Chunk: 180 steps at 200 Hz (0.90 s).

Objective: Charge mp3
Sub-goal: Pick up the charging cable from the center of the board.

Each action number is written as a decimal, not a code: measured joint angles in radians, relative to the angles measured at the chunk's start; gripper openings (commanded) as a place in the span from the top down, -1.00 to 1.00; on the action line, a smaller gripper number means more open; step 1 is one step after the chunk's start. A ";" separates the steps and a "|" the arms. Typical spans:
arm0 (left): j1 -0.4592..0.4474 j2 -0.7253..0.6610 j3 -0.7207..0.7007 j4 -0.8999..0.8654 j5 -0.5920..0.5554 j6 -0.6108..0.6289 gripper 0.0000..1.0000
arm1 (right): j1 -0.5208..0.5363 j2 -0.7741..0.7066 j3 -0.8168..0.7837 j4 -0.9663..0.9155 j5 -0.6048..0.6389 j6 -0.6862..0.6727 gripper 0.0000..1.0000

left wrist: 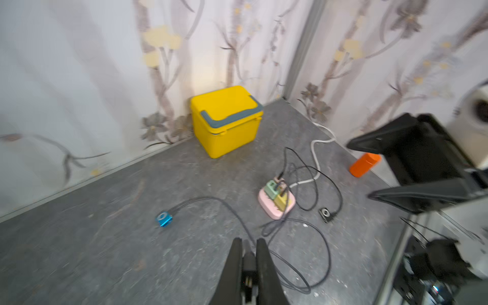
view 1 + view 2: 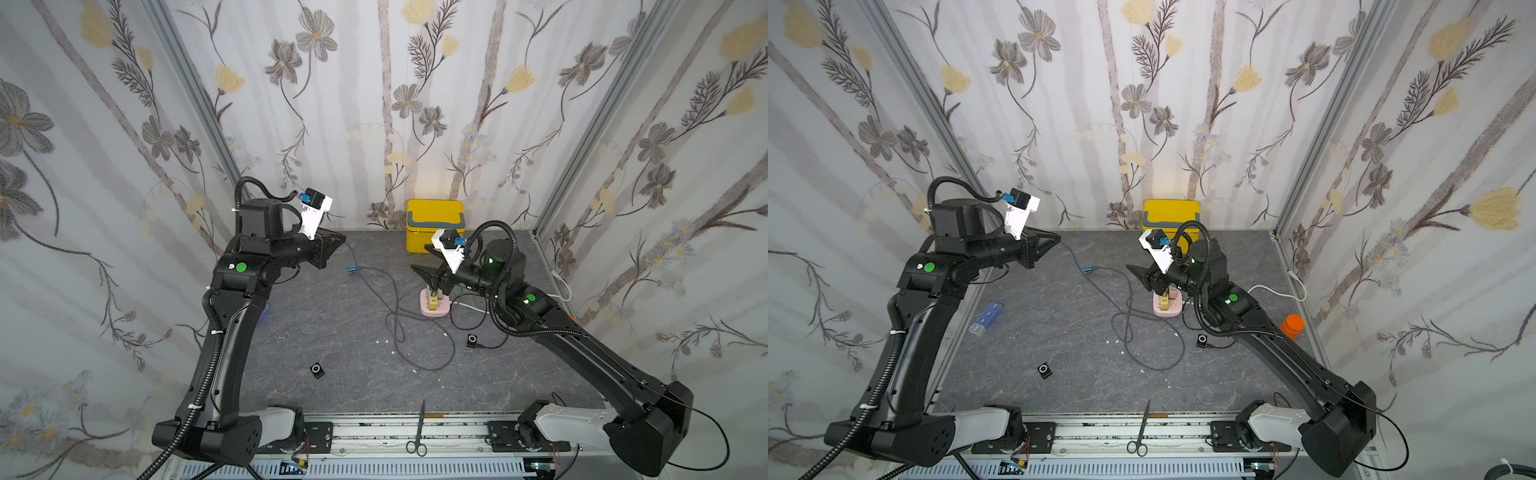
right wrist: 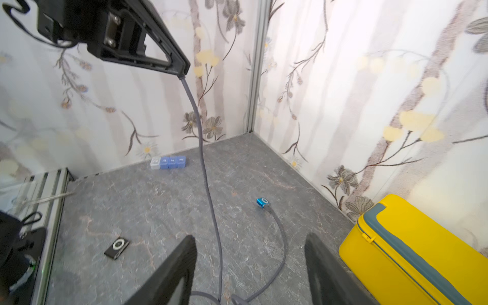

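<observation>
Left tool clenched on the dark plug end of the grey cable, held up off the counter toward the left wall (plug detail is blurred in the wrist view). The cable hangs from the tool, drops to the counter and loops round to the blue mp3 player, which lies flat between the two arms with the cable joined to it. Right tool released, jaws spread wide and gripping nothing, hovering by the pink power strip. A black mp3 player lies well apart toward the front. A second black mp3 player lies near the strip with a black lead attached. Yellow box stands against the back wall.
</observation>
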 measured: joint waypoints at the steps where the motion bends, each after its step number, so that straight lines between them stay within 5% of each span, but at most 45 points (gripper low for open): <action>1: 0.001 -0.002 -0.002 0.002 -0.005 -0.002 1.00 | 0.000 -0.002 -0.002 0.002 0.001 0.003 -0.28; 22: 0.015 -0.083 -0.145 0.089 -0.083 -0.094 1.00 | 0.029 -0.039 -0.074 0.093 0.032 0.137 -0.28; 84: 0.018 -0.336 -0.664 0.535 0.047 -0.569 1.00 | 0.266 0.030 -0.218 0.457 0.092 0.405 -0.38; 126: -0.011 -0.446 -0.779 0.758 0.099 -0.804 1.00 | 0.325 0.198 -0.188 0.605 0.075 0.512 -0.42; 180: -0.115 -0.531 -0.874 0.863 0.087 -0.937 1.00 | 0.325 0.334 -0.140 0.790 0.071 0.610 -0.45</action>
